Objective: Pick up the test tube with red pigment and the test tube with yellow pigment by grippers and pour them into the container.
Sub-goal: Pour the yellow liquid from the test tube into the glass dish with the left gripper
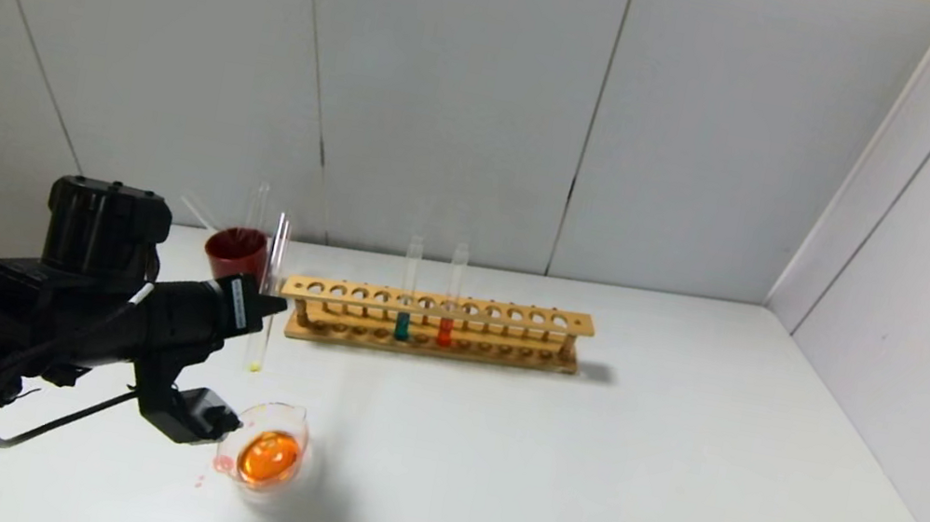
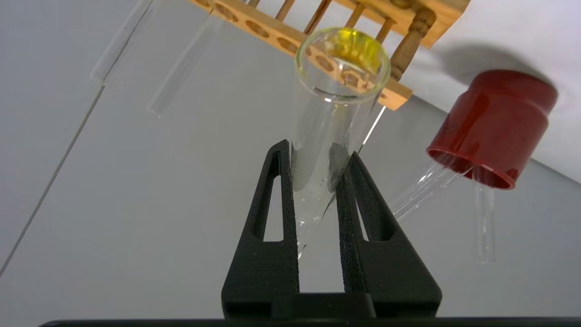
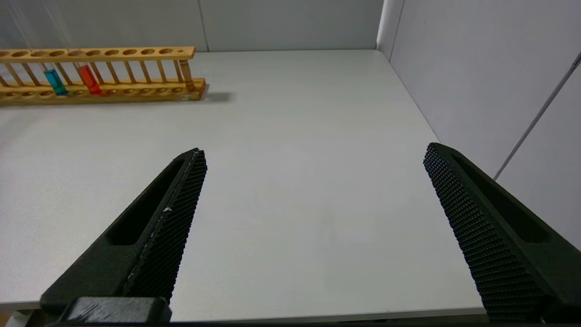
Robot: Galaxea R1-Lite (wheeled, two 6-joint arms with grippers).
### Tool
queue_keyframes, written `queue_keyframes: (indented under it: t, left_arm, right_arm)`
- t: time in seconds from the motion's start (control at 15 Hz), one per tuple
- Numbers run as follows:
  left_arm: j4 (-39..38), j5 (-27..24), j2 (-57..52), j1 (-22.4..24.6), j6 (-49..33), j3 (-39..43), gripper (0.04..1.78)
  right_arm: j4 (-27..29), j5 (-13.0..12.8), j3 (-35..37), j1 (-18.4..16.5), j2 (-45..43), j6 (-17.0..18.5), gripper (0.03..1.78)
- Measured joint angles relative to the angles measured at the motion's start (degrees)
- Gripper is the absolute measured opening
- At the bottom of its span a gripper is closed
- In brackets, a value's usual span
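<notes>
Yellow tube held upright by our left gripper.

Our left gripper [image 2: 317,159], reaching down at a slant, clamps the test tube with yellow pigment [image 1: 268,294]; its long axis stands vertical, mouth up, just behind the container [image 1: 265,454]. Our right gripper [image 3: 313,159] is wide apart, right of the wooden rack [image 1: 435,324].

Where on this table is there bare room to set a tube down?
Bare: the white table right of the wooden tube rack. Crowded: around the clear glass beaker, dark red cup and left gripper holding the yellow-pigment tube.
</notes>
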Motion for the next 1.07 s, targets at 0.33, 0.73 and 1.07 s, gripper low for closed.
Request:
queue_keyframes:
  t: [0.33, 0.73, 1.07]
  left_arm:
    - [-1.5, 0.0, -0.7, 0.0, 0.5, 0.8, 0.30]
    - [-3.5, 0.0, -1.4, 0.0, 1.1, 2.0, 0.30]
    - [-8.2, 0.0, -1.5, 0.0, 1.4, 3.2, 0.30]
  right_arm:
    - [0.0, 0.0, 0.0, 0.0, 0.0, 0.0, 1.75]
    - [0.0, 0.0, 0.0, 0.0, 0.0, 0.0, 1.75]
    - [0.0, 0.0, 0.0, 0.0, 0.0, 0.0, 1.75]
